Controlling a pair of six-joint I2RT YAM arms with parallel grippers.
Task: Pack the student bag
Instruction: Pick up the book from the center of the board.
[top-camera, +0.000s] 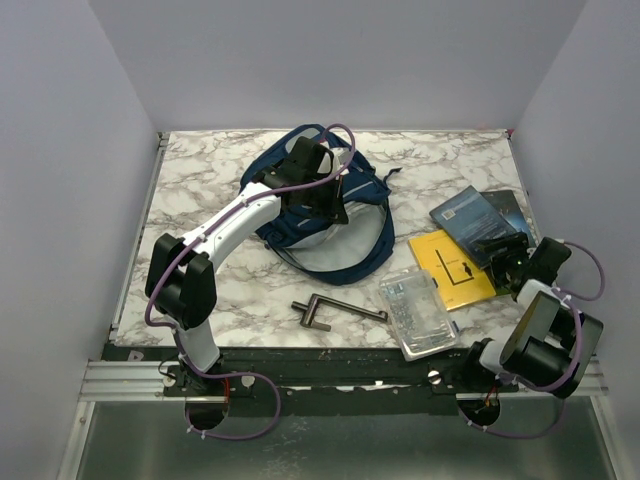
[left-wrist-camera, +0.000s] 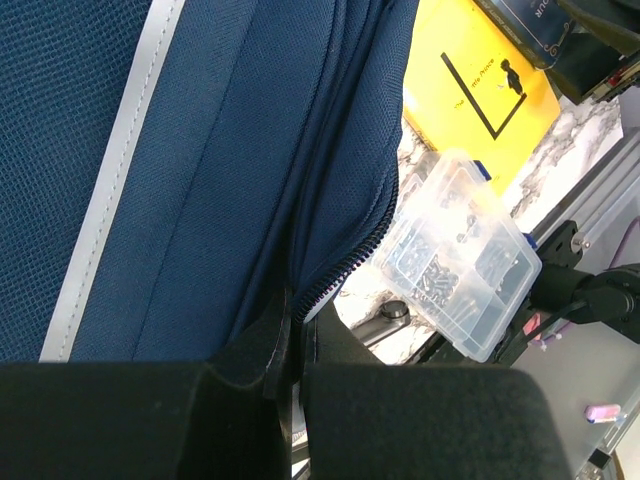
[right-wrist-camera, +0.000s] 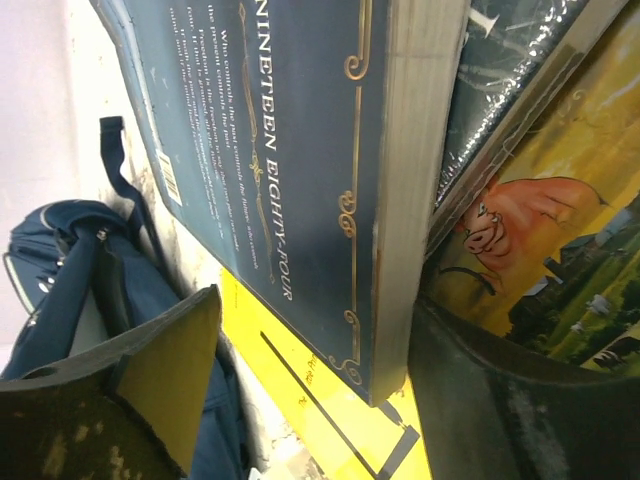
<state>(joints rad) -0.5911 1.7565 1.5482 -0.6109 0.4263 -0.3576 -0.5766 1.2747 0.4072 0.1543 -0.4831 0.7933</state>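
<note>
The student bag (top-camera: 370, 200), navy with a grey stripe, lies at the back middle of the marble table (top-camera: 200, 180). My left gripper (top-camera: 322, 190) sits on top of it. In the left wrist view that gripper (left-wrist-camera: 297, 345) is shut on the bag's (left-wrist-camera: 200, 150) fabric edge right beside the zipper (left-wrist-camera: 350, 265). My right gripper (top-camera: 500, 255) is at the books on the right. In the right wrist view it (right-wrist-camera: 315, 305) stands open around the corner of a dark blue book (right-wrist-camera: 270, 130), which lies on a yellow book (right-wrist-camera: 300, 400); the bag (right-wrist-camera: 60, 260) shows far left.
A yellow book (top-camera: 448, 268), the blue book (top-camera: 468, 215) and a darker book (top-camera: 512, 208) overlap at the right. A book with a pig picture (right-wrist-camera: 530, 250) lies by the right finger. A clear compartment box (top-camera: 420, 312) and a metal T-handle tool (top-camera: 335, 312) lie near the front edge.
</note>
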